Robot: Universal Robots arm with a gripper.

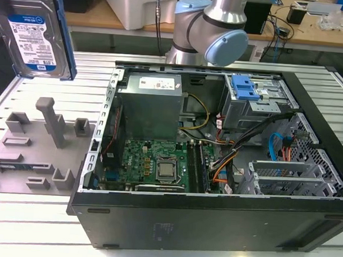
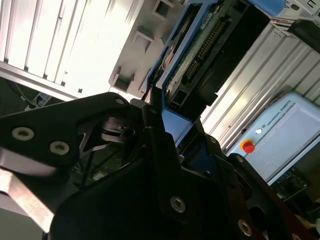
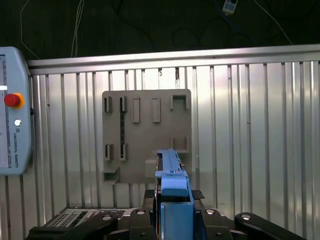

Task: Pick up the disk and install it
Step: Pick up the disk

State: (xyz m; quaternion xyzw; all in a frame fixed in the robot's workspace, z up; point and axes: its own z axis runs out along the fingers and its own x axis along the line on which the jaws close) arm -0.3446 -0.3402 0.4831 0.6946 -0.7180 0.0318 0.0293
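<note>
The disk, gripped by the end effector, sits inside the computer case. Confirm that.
Wrong about the place. The disk, gripped by the end effector, hangs in the air above the grey tray, outside the computer case; the exterior view shows it.

**Setting:** robotics laboratory, with a bench cell laid out for computer assembly.

**Evidence:**
- Slotted aluminium tabletop [image 1: 23, 224].
- Open desktop computer case [image 1: 212, 225], motherboard and wiring exposed.
- Grey moulded fixture plate [image 1: 37, 148] with part holders, just beside the case.
- Industrial robot arm [image 1: 217, 26].
- Teach pendant [image 3: 12, 130] with a red stop button [image 3: 12, 100].
- The disk [image 1: 31, 33], a hard drive in a blue carrier, clamped in the claw [image 3: 174, 194].
- Wooden workbenches [image 1: 102, 18] behind, carrying cables and boxes.
</note>
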